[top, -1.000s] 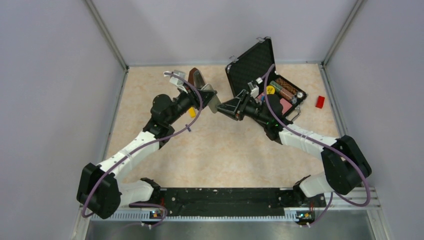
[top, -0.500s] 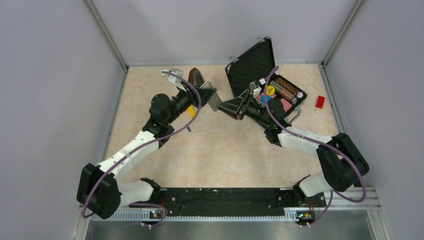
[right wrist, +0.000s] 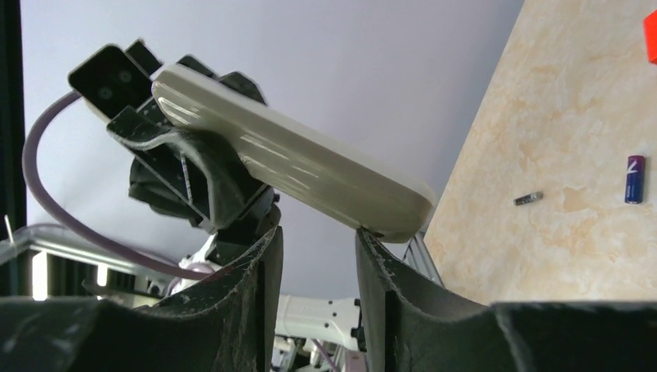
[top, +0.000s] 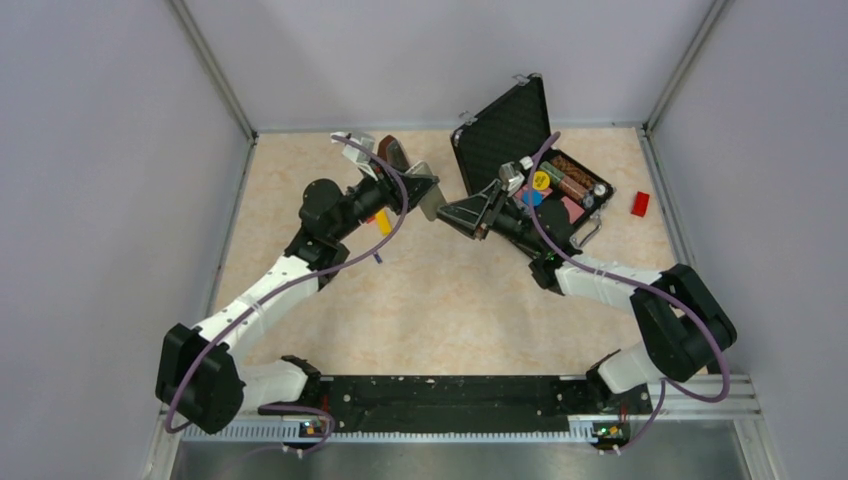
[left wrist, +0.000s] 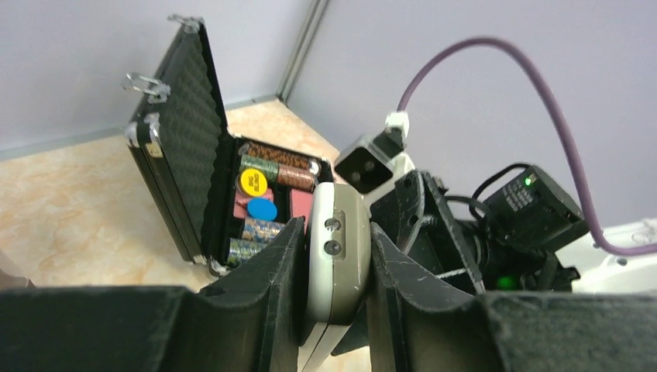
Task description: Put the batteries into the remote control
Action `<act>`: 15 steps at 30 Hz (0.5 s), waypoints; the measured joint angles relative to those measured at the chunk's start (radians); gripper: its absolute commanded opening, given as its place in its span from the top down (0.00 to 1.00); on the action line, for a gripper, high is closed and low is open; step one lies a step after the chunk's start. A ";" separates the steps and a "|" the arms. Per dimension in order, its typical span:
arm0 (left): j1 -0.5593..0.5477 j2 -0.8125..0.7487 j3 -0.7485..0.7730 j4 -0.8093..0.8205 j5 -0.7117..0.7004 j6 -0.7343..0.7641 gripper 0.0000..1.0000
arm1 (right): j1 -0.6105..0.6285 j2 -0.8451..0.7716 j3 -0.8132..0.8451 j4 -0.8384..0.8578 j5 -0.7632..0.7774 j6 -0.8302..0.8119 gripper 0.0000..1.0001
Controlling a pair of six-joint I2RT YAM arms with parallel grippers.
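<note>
The left hand (left wrist: 338, 232) pinched the slim white-grey plastic remote control (right wrist: 294, 167), holding it aloft over the marbled beige tabletop (top: 440, 300). The right hand (right wrist: 318, 232), fingers spread with nothing between them, sat just under the handset's free end. A bluish-purple cylindrical battery (right wrist: 634, 179) and a smaller dark grey battery (right wrist: 528, 198) lay apart on the tabletop. An open black foam-lined case (top: 505, 125) stood behind.

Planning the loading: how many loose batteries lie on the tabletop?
2, both in the right wrist view: bluish-purple battery near the right edge, dark grey battery left of it. Others may be hidden.
</note>
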 measured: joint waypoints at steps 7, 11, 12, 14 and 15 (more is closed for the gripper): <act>-0.014 0.044 0.005 -0.123 0.092 -0.007 1.00 | 0.009 -0.003 -0.001 0.071 -0.022 0.005 0.60; -0.015 0.044 0.005 -0.151 0.085 -0.013 1.00 | 0.009 -0.005 -0.001 0.061 -0.035 -0.002 0.61; -0.016 0.042 0.005 -0.158 0.077 -0.010 1.00 | 0.009 -0.005 -0.001 0.056 -0.036 -0.002 0.61; -0.023 0.033 0.004 -0.182 0.047 -0.005 1.00 | 0.009 -0.006 -0.001 0.036 -0.034 -0.009 0.62; -0.027 0.026 0.002 -0.195 0.026 -0.003 1.00 | 0.009 -0.009 0.000 0.022 -0.032 -0.013 0.61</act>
